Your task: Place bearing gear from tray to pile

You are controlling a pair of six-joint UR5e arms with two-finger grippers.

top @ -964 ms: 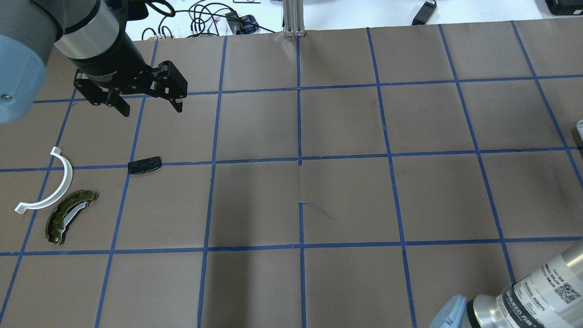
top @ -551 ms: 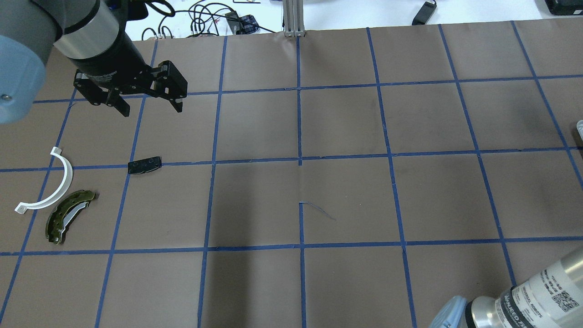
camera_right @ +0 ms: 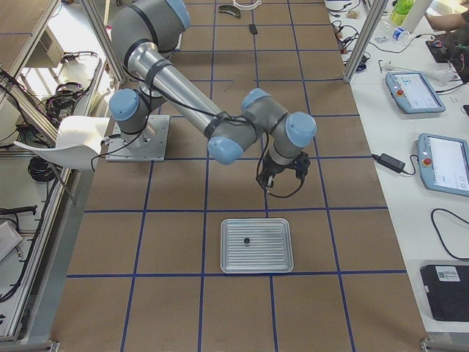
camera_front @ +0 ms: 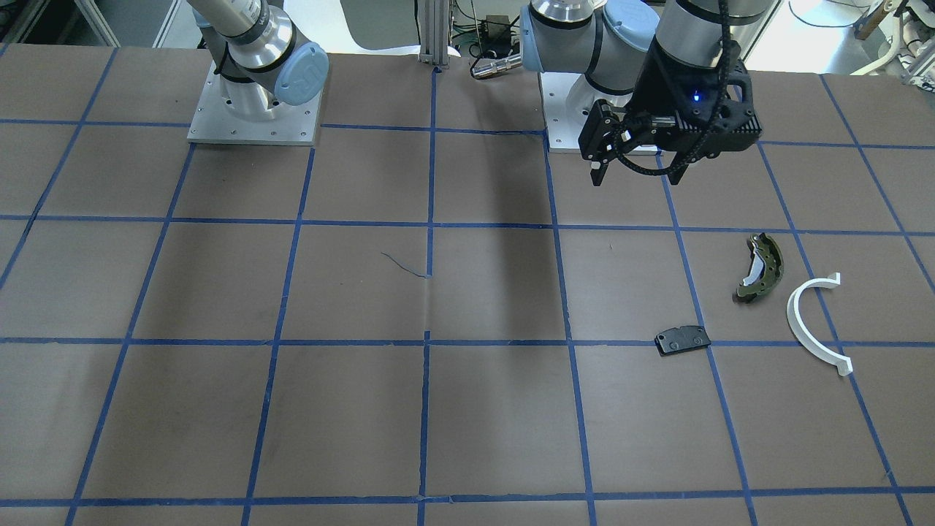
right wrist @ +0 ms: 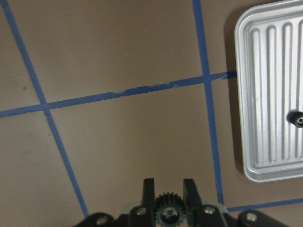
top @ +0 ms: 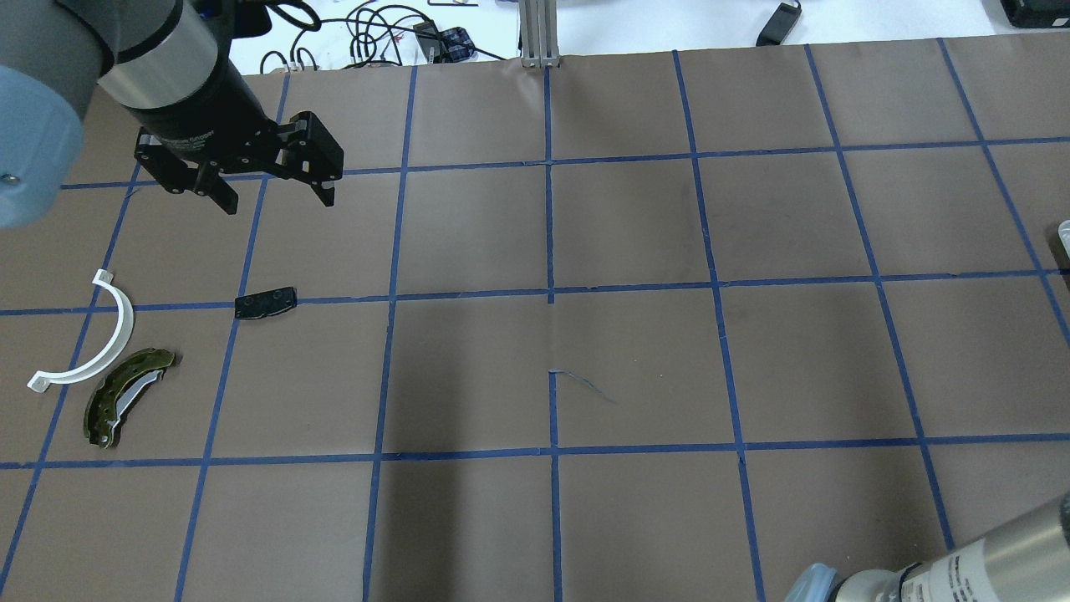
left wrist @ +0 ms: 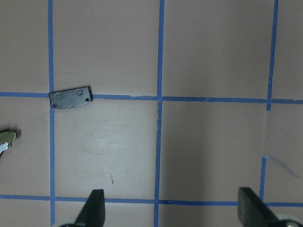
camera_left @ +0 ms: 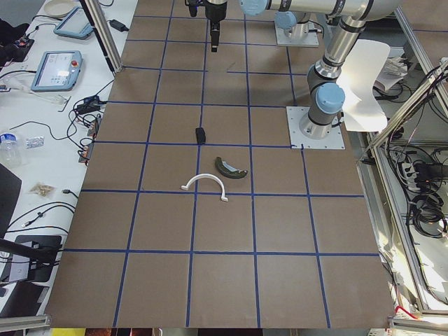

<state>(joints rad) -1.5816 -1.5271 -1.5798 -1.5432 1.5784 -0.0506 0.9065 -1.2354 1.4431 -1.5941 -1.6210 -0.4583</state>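
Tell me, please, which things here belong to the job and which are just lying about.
Job: bearing gear in the right gripper; tray with a second gear; pile of brake shoe, white half-ring, black pad.
Lying about: open left gripper, cables, teach pendants.

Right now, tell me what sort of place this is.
Probably a robotics lab workcell. The left arm and right arm are bolted to a table papered brown and gridded with blue tape. A teach pendant lies on the side bench. The right gripper holds a bearing gear.
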